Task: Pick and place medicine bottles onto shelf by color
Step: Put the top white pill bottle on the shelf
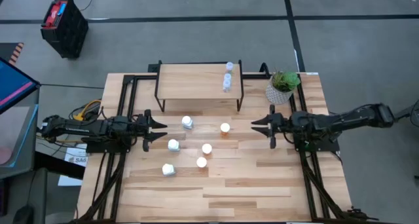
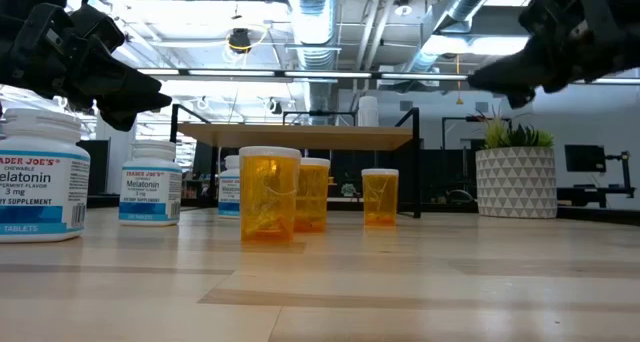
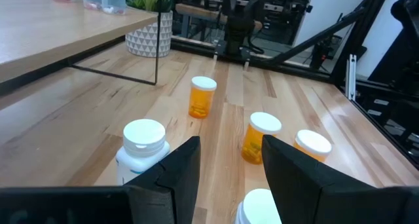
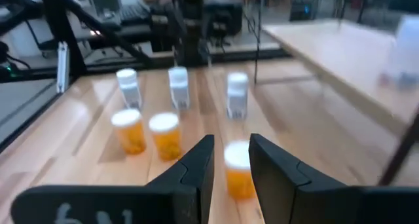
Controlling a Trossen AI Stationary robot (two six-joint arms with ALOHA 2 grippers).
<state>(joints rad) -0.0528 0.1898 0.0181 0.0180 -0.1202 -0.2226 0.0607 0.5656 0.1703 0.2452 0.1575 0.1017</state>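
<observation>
The shelf [image 1: 196, 80] stands at the table's far middle, with clear pale-blue bottles [image 1: 228, 76] upright on its top near the right end. On the table in front of it stand three white bottles [image 1: 173, 145] and three orange bottles [image 1: 207, 149], all upright on their bases. My left gripper [image 1: 161, 130] hovers open at the left, just left of the white bottles, nothing between its fingers [image 3: 180, 168]. My right gripper [image 1: 256, 126] hovers at the right, open by a narrow gap, pointing at the nearest orange bottle [image 4: 239, 168] without touching it.
A potted green plant [image 1: 283, 86] stands at the far right, beside the shelf's right legs. Bare tabletop [image 1: 262, 191] lies along the near edge. Black frame rails [image 1: 314, 178] run along both sides under the arms.
</observation>
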